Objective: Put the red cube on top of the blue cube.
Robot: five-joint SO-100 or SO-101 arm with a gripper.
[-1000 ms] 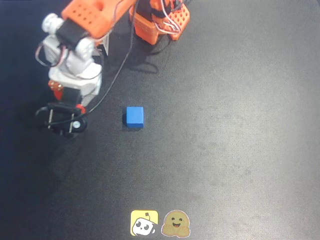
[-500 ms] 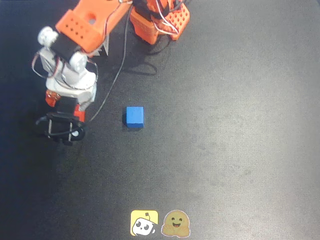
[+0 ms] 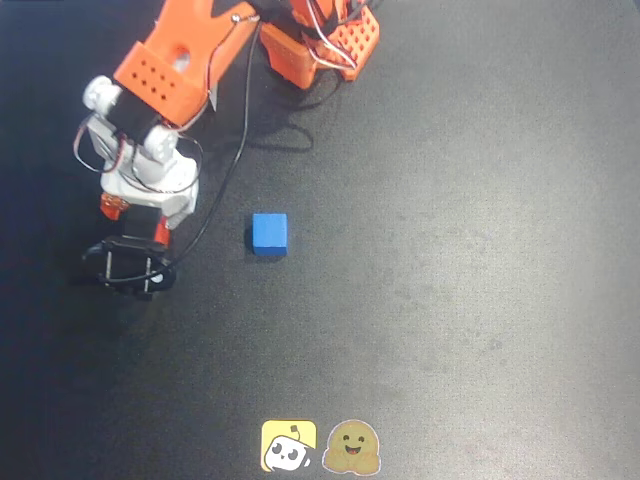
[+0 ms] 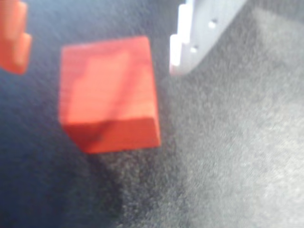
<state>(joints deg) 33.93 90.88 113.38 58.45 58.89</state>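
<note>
The work surface is a dark, matte table with a faintly grainy texture, lit more brightly toward the right of the overhead view; nothing of the room beyond it shows. The blue cube sits alone near the centre. Two cartoon stickers lie at the bottom edge. The orange and white arm reaches down on the left, well apart from the blue cube. In the wrist view, the gripper stands parted, its orange and white fingers either side of the red cube, which rests on the table, neither finger touching it.
</note>
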